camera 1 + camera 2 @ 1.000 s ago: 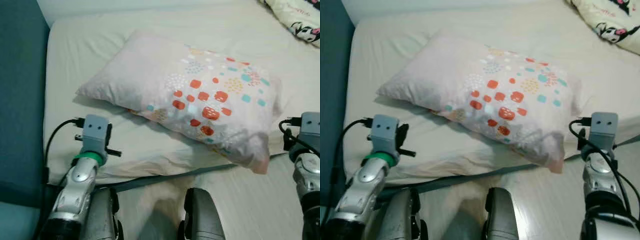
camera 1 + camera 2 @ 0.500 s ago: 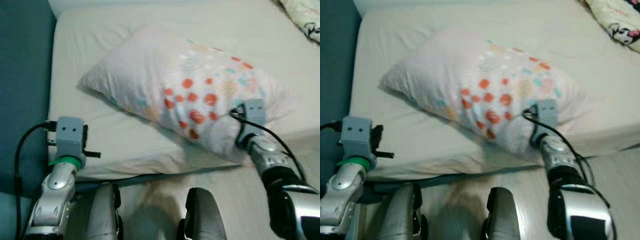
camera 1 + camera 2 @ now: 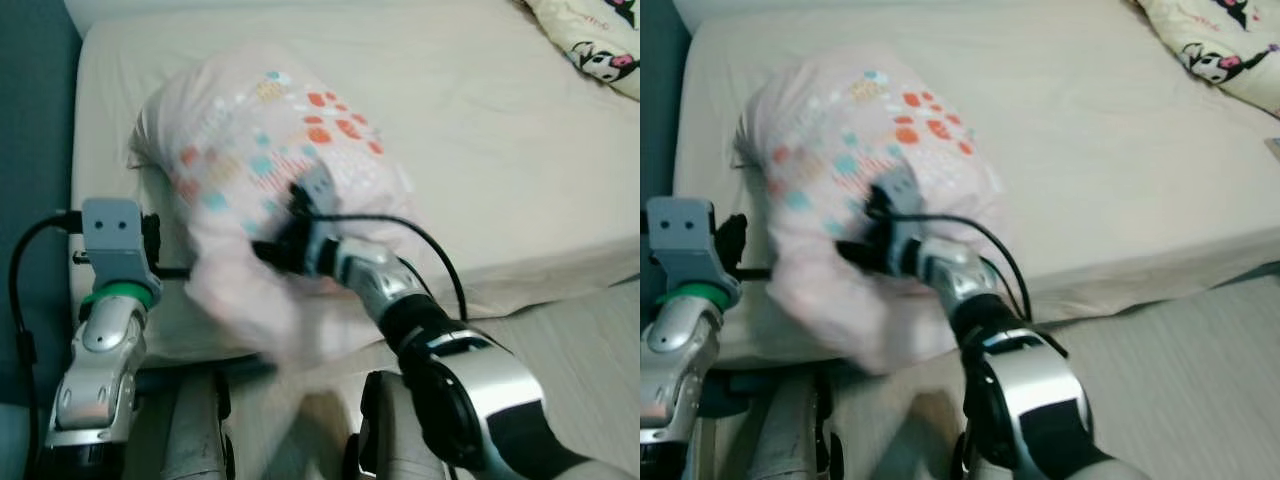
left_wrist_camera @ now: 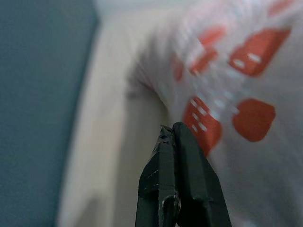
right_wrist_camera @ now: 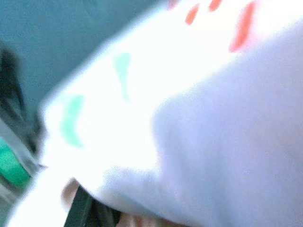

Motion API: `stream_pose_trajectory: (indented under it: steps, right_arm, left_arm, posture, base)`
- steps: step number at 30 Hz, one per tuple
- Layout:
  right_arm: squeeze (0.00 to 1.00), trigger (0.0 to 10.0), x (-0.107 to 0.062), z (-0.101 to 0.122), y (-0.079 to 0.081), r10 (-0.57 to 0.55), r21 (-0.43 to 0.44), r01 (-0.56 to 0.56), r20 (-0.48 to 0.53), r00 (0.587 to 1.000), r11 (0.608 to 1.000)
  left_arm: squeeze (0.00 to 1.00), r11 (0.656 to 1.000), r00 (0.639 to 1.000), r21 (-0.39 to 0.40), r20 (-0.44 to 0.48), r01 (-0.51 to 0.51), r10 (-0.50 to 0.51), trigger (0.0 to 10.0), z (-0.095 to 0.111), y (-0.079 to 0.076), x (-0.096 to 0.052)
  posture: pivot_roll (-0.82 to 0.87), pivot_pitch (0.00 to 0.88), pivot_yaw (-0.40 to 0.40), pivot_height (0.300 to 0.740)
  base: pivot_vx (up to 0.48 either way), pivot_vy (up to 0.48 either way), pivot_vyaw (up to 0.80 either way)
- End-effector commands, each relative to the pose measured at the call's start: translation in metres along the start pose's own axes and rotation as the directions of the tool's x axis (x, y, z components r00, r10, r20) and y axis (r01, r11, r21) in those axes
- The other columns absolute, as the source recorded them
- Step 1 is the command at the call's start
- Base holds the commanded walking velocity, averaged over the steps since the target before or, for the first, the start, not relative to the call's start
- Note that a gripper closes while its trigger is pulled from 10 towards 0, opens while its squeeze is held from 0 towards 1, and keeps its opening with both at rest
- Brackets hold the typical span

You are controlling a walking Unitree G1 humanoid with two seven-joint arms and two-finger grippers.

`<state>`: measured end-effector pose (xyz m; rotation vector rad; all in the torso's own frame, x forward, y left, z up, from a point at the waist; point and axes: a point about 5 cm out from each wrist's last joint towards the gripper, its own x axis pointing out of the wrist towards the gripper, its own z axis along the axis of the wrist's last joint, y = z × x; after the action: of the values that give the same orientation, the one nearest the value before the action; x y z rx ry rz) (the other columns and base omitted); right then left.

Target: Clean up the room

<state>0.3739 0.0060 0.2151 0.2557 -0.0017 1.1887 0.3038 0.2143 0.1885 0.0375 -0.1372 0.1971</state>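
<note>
**Q:** What is going on at the bed [image 3: 480, 130]?

**A:** A G1 humanoid is standing at the near edge of the cream mattress and working on a pale pillow [image 3: 250, 150] printed with orange and teal dots. The pillow is sitting toward the bed's left side, bunched up and blurred, its lower end drooping over the edge. A cartoon-print blanket [image 3: 590, 45] is lying at the far right corner, well apart from it.

**Q:** Which arm is doing the work?

**A:** The right gripper [image 3: 268, 250] is reaching across the robot's front and pressing into the pillow's near side. Fabric is covering its fingers, so whether they are pinching cloth cannot be told. The left gripper [image 4: 176, 137] is hovering just beside the pillow's left flank, its fingers pressed together on nothing.

**Q:** What is threatening to go wrong?

**A:** The biggest risk, judging by the overhang, is the pillow sliding off to the floor if the right gripper comes away from it. Next, the sheet could be dragging along with it. Smallest, the wrist cable [image 3: 400, 222] looping over the fabric could be snagging a fold.
</note>
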Motion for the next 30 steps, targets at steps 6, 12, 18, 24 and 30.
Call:
stream_pose_trajectory:
  steps: [6, 12, 18, 24, 30]
  right_arm:
    - [0.00, 10.0, 0.011, 0.055, 0.010, 0.105, -0.071, -0.092, 0.202, 0.974, 0.993]
    - [0.00, 10.0, -0.034, -0.068, -0.007, -0.111, 0.135, 0.123, -0.093, 0.989, 0.983]
    - [0.00, 10.0, -0.085, -0.148, -0.007, -0.346, 0.205, 0.432, -0.352, 0.870, 0.878]
    - [0.00, 10.0, -0.120, -0.157, -0.020, -0.490, 0.133, 0.570, -0.377, 0.786, 0.811]
    - [0.00, 10.0, -0.146, -0.090, -0.022, -0.480, -0.404, 0.374, -0.198, 0.855, 0.835]
  left_arm:
    - [0.00, 0.997, 0.983, -0.050, 0.173, -0.055, 0.062, 10.0, 0.055, 0.014, 0.016]
    - [0.00, 0.984, 0.987, 0.139, 0.105, 0.109, -0.124, 10.0, 0.034, 0.011, 0.005]
    - [0.00, 0.924, 0.947, 0.210, -0.035, 0.319, -0.319, 10.0, 0.009, 0.000, -0.013]
    - [0.00, 0.892, 0.910, 0.187, -0.130, 0.412, -0.393, 10.0, -0.009, -0.005, -0.025]
    - [0.00, 0.938, 0.929, 0.030, -0.152, 0.346, -0.338, 10.0, -0.015, -0.019, -0.025]
  posture:
    - [0.22, 0.139, -0.005, 0.584]
    - [0.18, 0.154, 0.009, 0.584]
    - [0.16, 0.166, 0.024, 0.584]
    - [0.14, 0.169, 0.024, 0.584]
    - [0.10, 0.167, 0.014, 0.584]
  base:
    - [0.000, 0.000, 0.00]
    - [0.000, 0.000, 0.00]
    - [0.000, 0.000, 0.00]
    - [0.000, 0.000, 0.00]
    - [0.000, 0.000, 0.00]
